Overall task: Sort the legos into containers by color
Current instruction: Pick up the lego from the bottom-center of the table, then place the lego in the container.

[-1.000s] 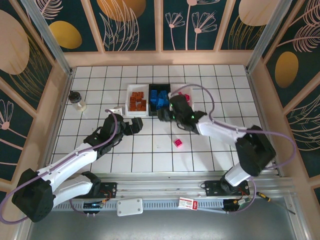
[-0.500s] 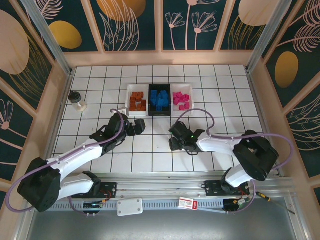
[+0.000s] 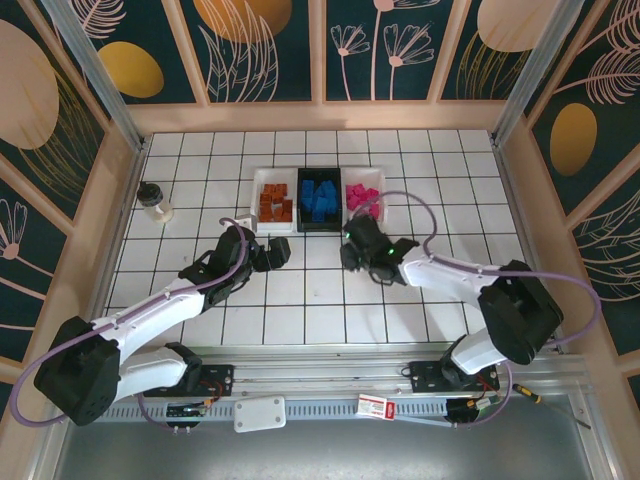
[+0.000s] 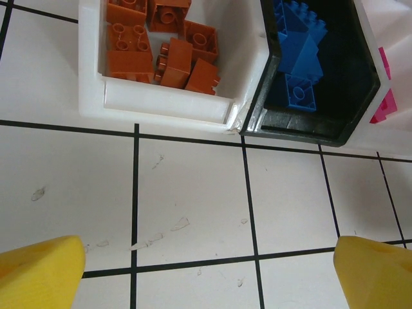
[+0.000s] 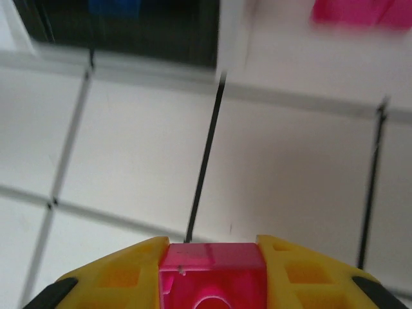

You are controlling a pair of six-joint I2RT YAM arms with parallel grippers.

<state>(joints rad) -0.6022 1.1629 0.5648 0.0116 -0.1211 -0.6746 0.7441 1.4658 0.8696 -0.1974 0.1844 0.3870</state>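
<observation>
Three containers stand in a row at the back. A white tray [image 3: 270,204] [image 4: 93,96] holds orange-brown legos [image 4: 161,51]. The black tray [image 3: 318,200] [image 4: 360,122] holds blue legos [image 4: 299,58]. The other white tray [image 3: 364,214] holds pink legos [image 3: 362,197] [image 5: 354,13]. My right gripper [image 3: 353,254] [image 5: 212,254] hovers just in front of the black and right white trays, shut on a pink lego [image 5: 212,277]. My left gripper [image 3: 277,252] [image 4: 209,277] is open over bare tiles in front of the left tray, its yellow fingertips [image 4: 38,270] wide apart.
A small clear jar with a dark lid [image 3: 155,200] stands near the left wall. Wooden walls [image 3: 320,117] ring the tiled floor. Both arms reach in from the near edge.
My right gripper dropped to the pink lego on the floor, shut on it, and carried it back toward the trays. The left arm has barely moved.
</observation>
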